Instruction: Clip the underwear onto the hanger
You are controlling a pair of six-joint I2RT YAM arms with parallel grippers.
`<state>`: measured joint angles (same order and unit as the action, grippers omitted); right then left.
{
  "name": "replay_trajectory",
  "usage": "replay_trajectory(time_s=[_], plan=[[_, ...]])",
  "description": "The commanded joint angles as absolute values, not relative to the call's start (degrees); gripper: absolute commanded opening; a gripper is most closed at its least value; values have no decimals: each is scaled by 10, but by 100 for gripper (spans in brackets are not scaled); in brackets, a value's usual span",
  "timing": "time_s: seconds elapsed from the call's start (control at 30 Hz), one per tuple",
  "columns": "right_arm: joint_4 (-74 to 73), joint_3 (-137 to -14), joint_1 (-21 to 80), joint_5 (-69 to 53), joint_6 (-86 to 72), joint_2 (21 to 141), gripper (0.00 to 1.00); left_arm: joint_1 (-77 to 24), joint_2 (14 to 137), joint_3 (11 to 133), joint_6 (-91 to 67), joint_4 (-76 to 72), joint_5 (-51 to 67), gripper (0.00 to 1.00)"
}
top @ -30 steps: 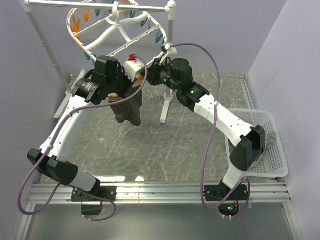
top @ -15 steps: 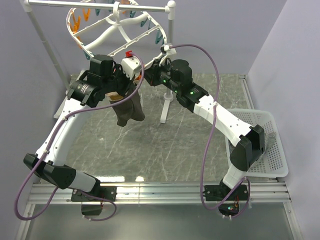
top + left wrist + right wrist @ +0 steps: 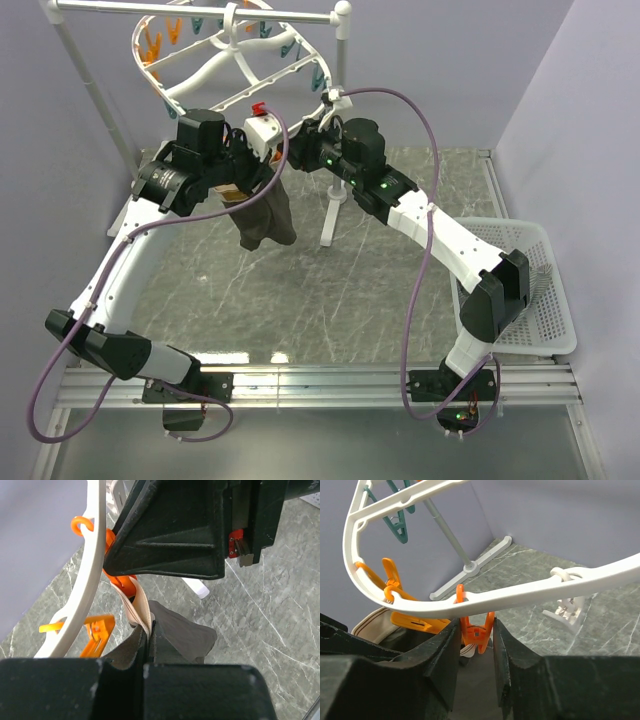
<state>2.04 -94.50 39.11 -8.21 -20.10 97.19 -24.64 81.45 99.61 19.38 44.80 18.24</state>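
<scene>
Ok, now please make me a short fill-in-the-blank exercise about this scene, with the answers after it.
1. The left gripper is shut on the underwear at its ___.
2. The clothespin between the fingers of the right gripper is ___ in colour.
3. The white basket stands at the ___ edge of the table.
Missing words: waistband; orange; right.

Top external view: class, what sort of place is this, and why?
Likely a robot lab bench staged for laundry: left arm and right arm bolted by a walled-in table, a peg hanger on a rail, a basket.
</scene>
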Motion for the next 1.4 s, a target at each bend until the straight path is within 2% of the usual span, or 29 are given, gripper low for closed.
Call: replay_trajectory(time_s=[0.0, 0.37, 0.77, 0.83, 0.87, 0.97, 1.0, 1.13, 1.2, 1.33, 1.37], plan=[[11, -963, 379, -74, -202, 967, 37, -246, 780, 1006, 200, 409, 208, 0], [14, -959, 367, -88, -223, 950, 46, -246, 800, 1018, 210, 407, 204, 0], [-11, -967, 363, -121, -226, 926, 66, -245, 802, 1002, 221, 403, 181, 1], [-16, -965, 363, -138, -224, 918, 72, -244, 802, 994, 221, 402, 181, 5], [-18, -961, 362, -144, -222, 916, 75, -244, 801, 991, 220, 399, 183, 13], [-30, -951, 362, -163, -216, 908, 84, -245, 798, 980, 218, 392, 196, 22], [-34, -948, 361, -166, -216, 905, 92, -245, 799, 980, 214, 391, 199, 23], [-51, -929, 357, -178, -217, 895, 96, -245, 810, 988, 207, 400, 208, 26], [-55, -916, 354, -181, -212, 885, 96, -244, 816, 988, 200, 398, 213, 31], [-70, -900, 337, -198, -209, 867, 98, -245, 817, 981, 194, 396, 229, 59], [-71, -896, 334, -210, -209, 858, 98, -244, 811, 978, 192, 393, 240, 62]])
